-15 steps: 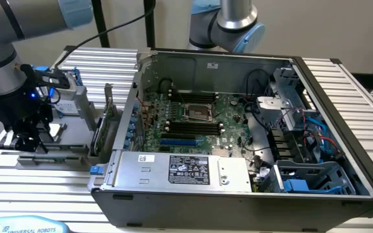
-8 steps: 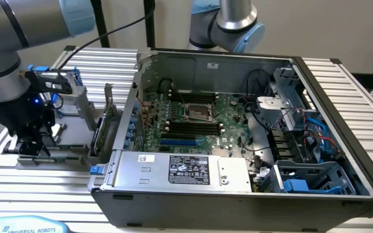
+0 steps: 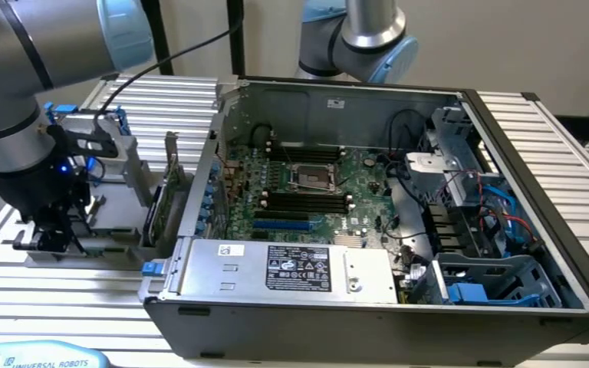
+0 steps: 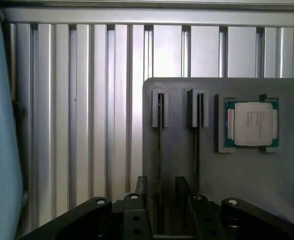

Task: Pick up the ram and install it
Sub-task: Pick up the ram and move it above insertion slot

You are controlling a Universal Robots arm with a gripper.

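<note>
Claw (image 4: 161,186) open, straddling the ram (image 4: 159,135) seated on edge in its grey holder (image 4: 212,170); nothing gripped yet. Judged stage: pick-up not done, installation in the case (image 3: 356,103) outstanding.

On the table (image 3: 540,138), the opened computer case (image 3: 376,330) takes the middle and the exterior view's right, with the motherboard (image 3: 366,192) on its floor and the power supply (image 3: 284,268) along its near wall. The parts holder (image 3: 120,192) sits to the exterior view's left of the case, an expansion card (image 3: 169,184) standing between them, and the end effector (image 3: 54,230) hangs over the holder. In the holder the ram (image 4: 159,140) stands on edge in a slot (in line with the gap between the end effector's parted fingers), a second slot is just beside it, and the processor chip (image 4: 251,123) lies in a pocket beyond that.
</note>
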